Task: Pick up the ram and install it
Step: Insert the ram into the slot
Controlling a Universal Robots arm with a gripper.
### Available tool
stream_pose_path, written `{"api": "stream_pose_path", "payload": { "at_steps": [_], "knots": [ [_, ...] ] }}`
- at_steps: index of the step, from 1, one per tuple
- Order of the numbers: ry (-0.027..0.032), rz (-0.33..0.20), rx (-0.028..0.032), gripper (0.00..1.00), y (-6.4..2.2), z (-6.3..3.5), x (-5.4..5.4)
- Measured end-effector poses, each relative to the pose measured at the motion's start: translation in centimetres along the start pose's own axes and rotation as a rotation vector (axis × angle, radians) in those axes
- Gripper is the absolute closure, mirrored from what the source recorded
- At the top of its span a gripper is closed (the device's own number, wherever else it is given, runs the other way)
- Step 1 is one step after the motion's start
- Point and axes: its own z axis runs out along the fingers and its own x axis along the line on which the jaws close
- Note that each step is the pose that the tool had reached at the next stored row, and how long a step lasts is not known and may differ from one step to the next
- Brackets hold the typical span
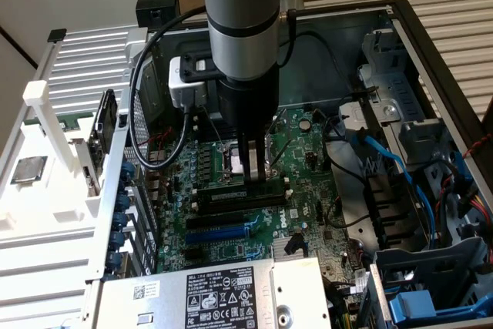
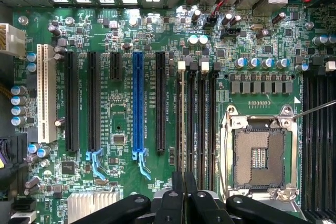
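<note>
My gripper (image 1: pixel 250 178) reaches straight down into the open computer case, onto the green motherboard (image 1: pixel 308 159). In the wrist view its black fingers (image 2: pixel 175 199) stand almost together, in line with the memory slot closest to the black expansion slots. The ram (image 2: pixel 182 119) shows there edge-on as a thin pale line running from the fingertips along that slot. In the exterior view the ram (image 1: pixel 231 198) is a long dark stick just under the fingertips. The jaws are pinched on its top edge. How deep it sits in the slot I cannot tell.
The open processor socket (image 2: pixel 261 153) lies beside the memory slots (image 2: pixel 202 124). Blue and black cables (image 1: pixel 389 163) crowd the exterior view's right. A power supply (image 1: pixel 216 294) sits in front. On the exterior view's left, a white rack (image 1: pixel 46 217) holds a silver chip (image 1: pixel 27 169) and an upright card (image 1: pixel 104 129).
</note>
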Motion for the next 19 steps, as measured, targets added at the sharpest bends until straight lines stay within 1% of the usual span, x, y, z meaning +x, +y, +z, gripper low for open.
{"api": "stream_pose_path", "payload": {
  "at_steps": [19],
  "knots": [
    [0.0000, 0.010, 0.0005, 0.88, 0.00, 0.06, 0.00]
  ]
}}
